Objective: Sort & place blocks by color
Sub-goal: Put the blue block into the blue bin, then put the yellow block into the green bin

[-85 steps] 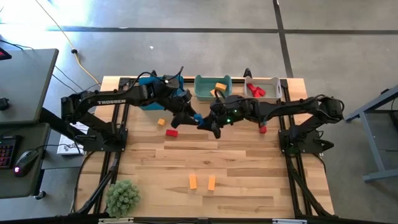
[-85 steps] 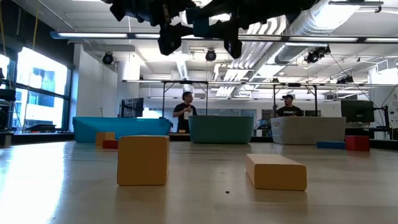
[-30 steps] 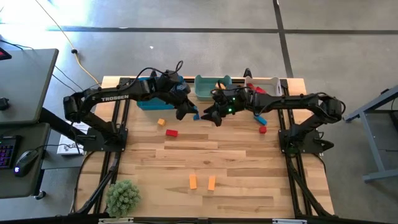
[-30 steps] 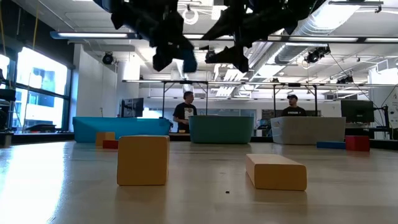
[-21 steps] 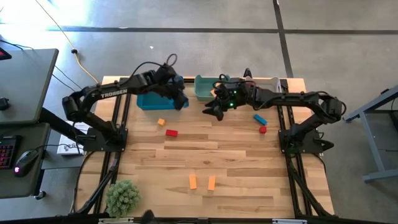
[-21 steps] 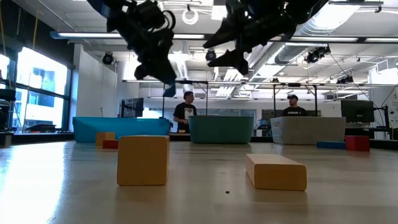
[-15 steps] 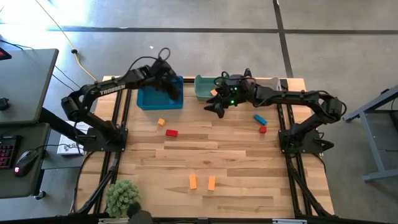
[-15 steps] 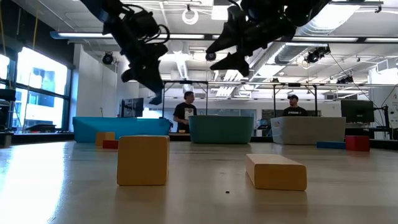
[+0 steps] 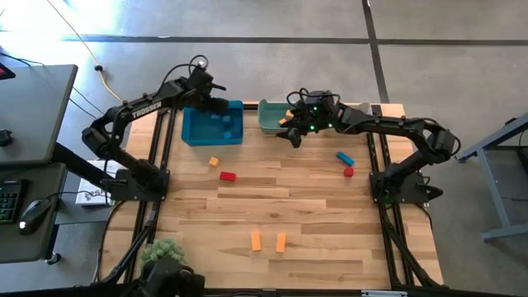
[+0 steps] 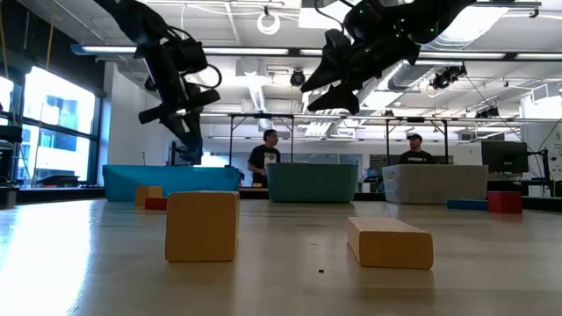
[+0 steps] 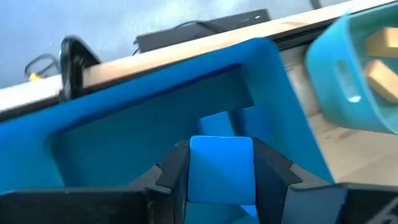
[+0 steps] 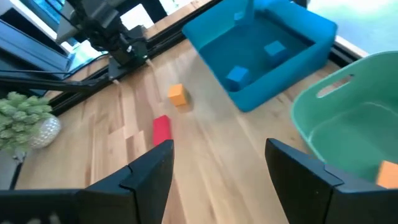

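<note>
My left gripper (image 9: 216,107) hangs over the blue bin (image 9: 195,134), shut on a blue block (image 11: 221,169). Other blue blocks (image 12: 237,75) lie on that bin's floor. My right gripper (image 9: 293,137) stands open in the air beside the teal bin (image 9: 272,122), nothing between its fingers (image 12: 155,169). An orange block (image 12: 388,171) lies in the teal bin. On the table lie an orange cube (image 9: 214,162), a red block (image 9: 228,176), a blue bar (image 9: 345,157), a red cube (image 9: 349,172) and two orange bars (image 9: 256,241), (image 9: 280,241). My left gripper pinches the blue block between its two fingers, one on each of two opposite sides (image 11: 194,174). The fingers slant downward toward the table's far edge. The block hangs clear above the blue bin's inside (image 11: 137,134), one broad face toward the wrist camera.
A white bin (image 9: 356,115) stands at the far right, beside the teal one. A small plant (image 9: 161,260) sits at the near left corner. Bare wood lies between the middle blocks and the near orange bars. People stand in the room beyond the table (image 10: 266,158).
My left gripper has swung from the table's middle toward the far left with the blue block, rolling its wrist, and now hangs over the blue bin. My right gripper has drifted toward the far edge, closer to the teal bin, and has opened wider.
</note>
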Robot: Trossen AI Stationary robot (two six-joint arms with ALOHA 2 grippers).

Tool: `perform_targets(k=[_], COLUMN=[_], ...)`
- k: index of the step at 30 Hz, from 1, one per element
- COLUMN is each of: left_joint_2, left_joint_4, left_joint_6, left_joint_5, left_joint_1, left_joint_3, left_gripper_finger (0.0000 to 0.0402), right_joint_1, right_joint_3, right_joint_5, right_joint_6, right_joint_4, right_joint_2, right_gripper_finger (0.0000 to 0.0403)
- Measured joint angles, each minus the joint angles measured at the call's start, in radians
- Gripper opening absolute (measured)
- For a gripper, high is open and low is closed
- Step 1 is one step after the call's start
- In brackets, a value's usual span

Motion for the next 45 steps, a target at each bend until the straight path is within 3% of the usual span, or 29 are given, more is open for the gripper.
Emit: perform_targets(k=[14,23,34,45], left_joint_2=[0.135,0.145,0.145,0.097], left_joint_4=[-0.032,-0.048,-0.051,-0.051], left_joint_6=[-0.126,-0.126,-0.107,-0.010], left_joint_5=[-0.001,-0.024,-0.023,0.090], left_joint_1=[-0.009,-0.010,-0.010,-0.011], left_joint_3=[0.000,0.000,0.000,0.000], left_gripper_finger=[0.0122,0.0129,0.0186,0.0209], right_joint_1=[-0.040,-0.040,-0.039,-0.036], right_joint_3=[0.000,0.000,0.000,0.000], right_joint_5=[0.001,0.005,0.006,0.005], right_joint_6=[-0.043,-0.045,-0.043,-0.034], right_joint_4=[-0.033,-0.075,-0.075,-0.075], right_joint_2=[0.000,0.000,0.000,0.000], right_gripper_finger=[0.0240,0.0240,0.0240,0.0240])
